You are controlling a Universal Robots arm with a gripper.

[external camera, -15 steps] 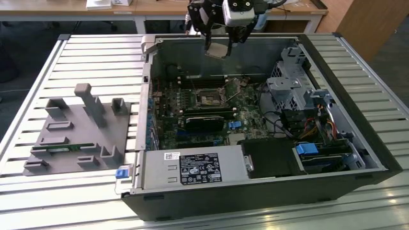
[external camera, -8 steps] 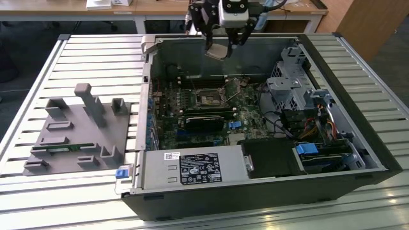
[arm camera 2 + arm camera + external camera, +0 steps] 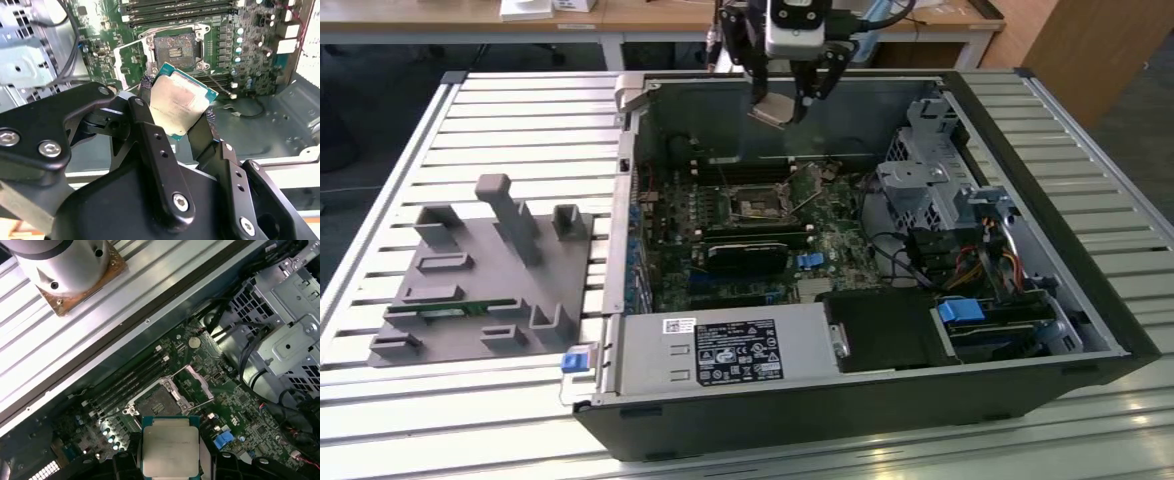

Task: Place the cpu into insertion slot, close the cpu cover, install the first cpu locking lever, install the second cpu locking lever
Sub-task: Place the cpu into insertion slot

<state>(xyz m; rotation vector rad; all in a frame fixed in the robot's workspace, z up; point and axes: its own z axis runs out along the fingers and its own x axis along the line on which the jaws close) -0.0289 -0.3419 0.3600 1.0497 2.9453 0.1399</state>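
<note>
The end effector (image 3: 177,106) is closed on the little cpu (image 3: 184,95), pinching its side edges, with the open slot (image 3: 173,50) down below it; the cpu looks light, stiff and easily hurt.

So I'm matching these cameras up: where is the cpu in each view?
Exterior view: the cpu hangs tilted above the open case.
Second wrist view: gripped, near the insertion slot.
First wrist view: gripped, near the same slot.
Shared landmark: the insertion slot.
</note>
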